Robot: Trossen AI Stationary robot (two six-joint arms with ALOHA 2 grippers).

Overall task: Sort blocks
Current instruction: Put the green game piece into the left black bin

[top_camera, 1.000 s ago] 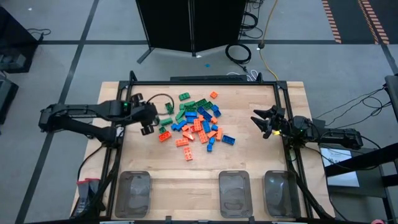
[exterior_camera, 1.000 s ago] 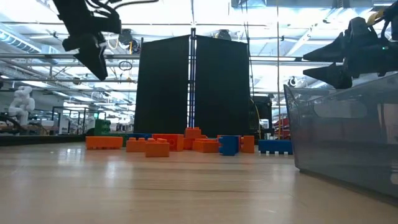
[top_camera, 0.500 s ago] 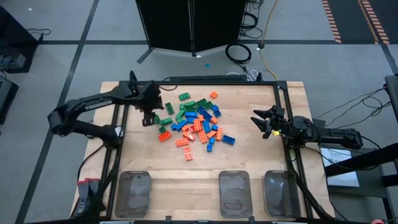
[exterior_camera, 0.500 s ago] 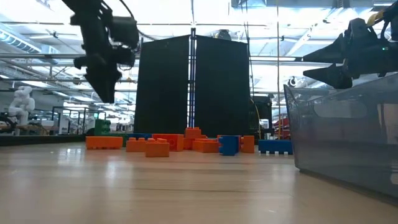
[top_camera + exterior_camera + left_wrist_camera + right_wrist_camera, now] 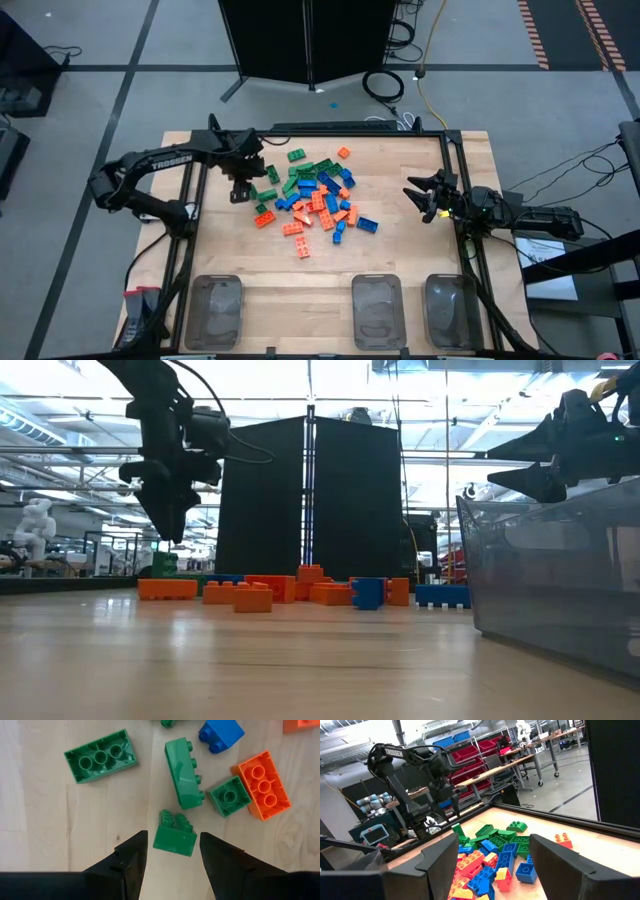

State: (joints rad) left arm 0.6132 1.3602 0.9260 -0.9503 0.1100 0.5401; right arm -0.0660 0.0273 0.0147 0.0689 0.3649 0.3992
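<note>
Your left gripper had swung in from the table's left edge and hung over a small green block, fingers apart and empty — the first pick was close. The wrist view showed this most closely; from above, the blocks sat mid-table. Your right gripper waited, open.

Glossy moulded-plastic blocks on a smooth, pale wood-grain counter; clear plastic trays alongside.
</note>
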